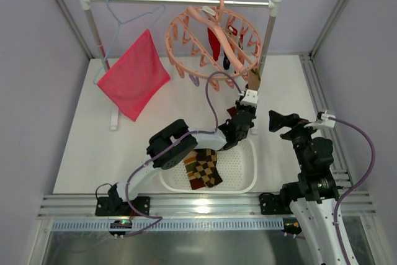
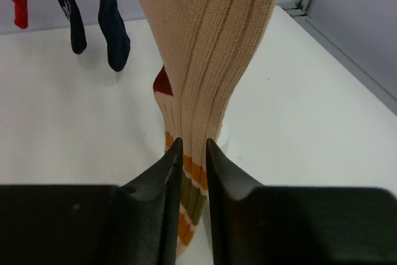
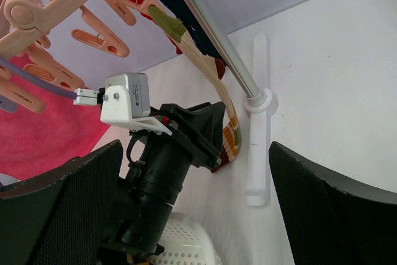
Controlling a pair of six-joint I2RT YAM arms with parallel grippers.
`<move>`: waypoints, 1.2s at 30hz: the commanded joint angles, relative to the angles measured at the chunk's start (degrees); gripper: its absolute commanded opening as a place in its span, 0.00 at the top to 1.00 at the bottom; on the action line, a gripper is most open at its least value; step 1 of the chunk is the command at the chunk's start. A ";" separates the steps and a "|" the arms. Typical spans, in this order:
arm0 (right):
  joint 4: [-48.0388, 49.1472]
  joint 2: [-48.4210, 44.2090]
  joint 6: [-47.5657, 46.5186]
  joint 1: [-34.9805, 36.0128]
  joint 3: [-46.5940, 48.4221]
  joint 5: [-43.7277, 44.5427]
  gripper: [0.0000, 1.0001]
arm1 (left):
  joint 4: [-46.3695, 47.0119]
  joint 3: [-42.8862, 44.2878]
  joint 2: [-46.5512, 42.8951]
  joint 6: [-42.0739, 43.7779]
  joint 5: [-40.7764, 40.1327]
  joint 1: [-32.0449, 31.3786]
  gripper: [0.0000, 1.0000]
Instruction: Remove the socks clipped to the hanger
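The salmon-pink ring hanger (image 1: 211,41) hangs tilted from the rail, with a red sock (image 1: 214,43) and navy socks (image 1: 226,60) clipped to it. A tan striped sock (image 2: 211,48) hangs from a clip at its right side (image 1: 254,80). My left gripper (image 2: 192,153) is nearly shut just in front of this sock's striped lower part and shows in the top view (image 1: 243,116). The red sock (image 2: 15,1) and navy socks (image 2: 115,35) hang beyond it. A brown argyle sock (image 1: 205,167) lies in the white basket (image 1: 248,175). My right gripper (image 1: 279,121) is open and empty, to the right of the left gripper.
A pink-red cloth (image 1: 133,79) hangs on a light-blue wire hanger (image 1: 127,17) at the rail's left. The rack's right post (image 3: 217,48) and white foot (image 3: 259,147) stand just behind the tan sock. The left arm's wrist (image 3: 161,166) is to the left of my right fingers.
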 commanded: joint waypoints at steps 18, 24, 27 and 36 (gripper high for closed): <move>2.11 3.08 -1.86 0.14 0.63 0.62 0.00 | 23.67 -5.97 -0.54 21.85 -10.69 -10.06 0.98; 1.15 1.86 -2.74 0.14 0.98 1.49 0.00 | 20.42 -1.50 1.65 22.47 -13.33 -10.60 0.52; 0.88 1.33 -3.00 0.14 1.07 1.67 0.00 | 18.22 3.59 4.11 25.89 -15.26 -10.42 0.22; -0.17 -0.16 -4.23 0.14 1.42 2.11 0.00 | 18.46 6.08 3.94 27.64 -20.18 -6.56 0.00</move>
